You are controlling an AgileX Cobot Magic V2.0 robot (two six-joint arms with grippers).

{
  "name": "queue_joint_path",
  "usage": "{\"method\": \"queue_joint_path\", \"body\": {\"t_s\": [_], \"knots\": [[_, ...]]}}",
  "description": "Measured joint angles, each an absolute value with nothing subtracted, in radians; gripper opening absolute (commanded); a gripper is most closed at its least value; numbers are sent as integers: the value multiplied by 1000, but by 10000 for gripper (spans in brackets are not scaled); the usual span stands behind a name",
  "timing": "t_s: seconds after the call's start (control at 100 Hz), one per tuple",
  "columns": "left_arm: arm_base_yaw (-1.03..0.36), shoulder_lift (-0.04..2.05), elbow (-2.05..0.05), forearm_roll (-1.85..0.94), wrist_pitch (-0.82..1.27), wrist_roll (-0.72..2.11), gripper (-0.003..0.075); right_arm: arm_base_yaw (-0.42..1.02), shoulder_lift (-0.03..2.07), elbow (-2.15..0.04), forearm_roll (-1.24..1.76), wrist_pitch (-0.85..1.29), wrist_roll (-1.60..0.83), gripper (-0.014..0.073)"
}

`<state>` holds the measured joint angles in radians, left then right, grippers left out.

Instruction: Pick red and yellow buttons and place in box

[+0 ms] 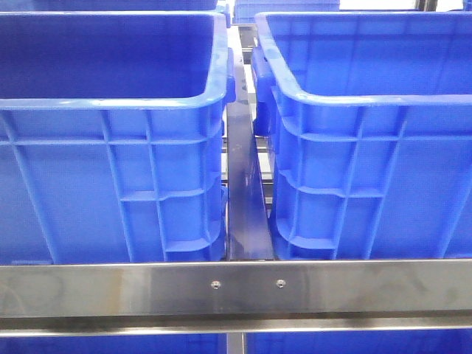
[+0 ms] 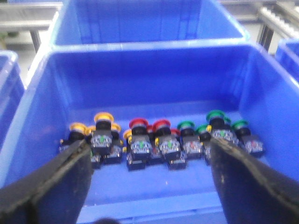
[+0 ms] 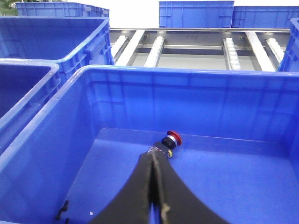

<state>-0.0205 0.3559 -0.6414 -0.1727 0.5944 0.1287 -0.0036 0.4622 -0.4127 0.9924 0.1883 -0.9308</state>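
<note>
Blue crates: two big ones side by side in the front view, left crate (image 1: 110, 147) and right crate (image 1: 369, 147), a narrow gap between them, both sitting behind a steel rail (image 1: 236, 289) at the near edge of the table. Neither arm shows in this view.
Left pincer (image 2: 149, 161): fingers wide apart, nothing between them, hanging above the inside of a blue crate (image 2: 149, 74).
Left fingers (image 2: 51, 182): dark, blurred, flanking the row of buttons.
Button row: lies on that crate's floor toward the far wall, caps pointing at the wall, bodies packed close, some touching.
Yellow buttons (image 2: 96, 133): a few at one end of the row, just beside the nearest finger; can't tell if they touch it.
Red buttons (image 2: 149, 140): middle of the row, between yellow and green.
Green buttons (image 2: 219, 130): other end of the row, near the second finger.
Right pincer (image 3: 154, 161): fingers pressed together, tips at the black body of a single red button (image 3: 169, 140); can't tell if it's gripped or only touched.
Single red button: on the floor of another blue crate (image 3: 187, 93), near its far wall, red cap pointing away from the pincer.
Small dark bit (image 3: 61, 209): on that crate floor near a side wall, well apart from the button; too small to identify.
Roller conveyor (image 3: 196, 46): beyond that crate, more blue crates behind it.
</note>
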Motion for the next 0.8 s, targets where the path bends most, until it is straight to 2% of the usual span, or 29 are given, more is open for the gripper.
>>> {"method": "queue_joint_path", "body": {"t_s": [0.23,0.56,0.8], "knots": [[-21,553,-776,-173,686,129,501,-4,462,-413,992,188,-931,-68],[-21,955,-1067,-202,848,129,501,-4,462,-413,992,188,-931,-68],[-21,1184,-1185,-213,869,144,492,-4,462,-413,992,188,-931,-68]]}}
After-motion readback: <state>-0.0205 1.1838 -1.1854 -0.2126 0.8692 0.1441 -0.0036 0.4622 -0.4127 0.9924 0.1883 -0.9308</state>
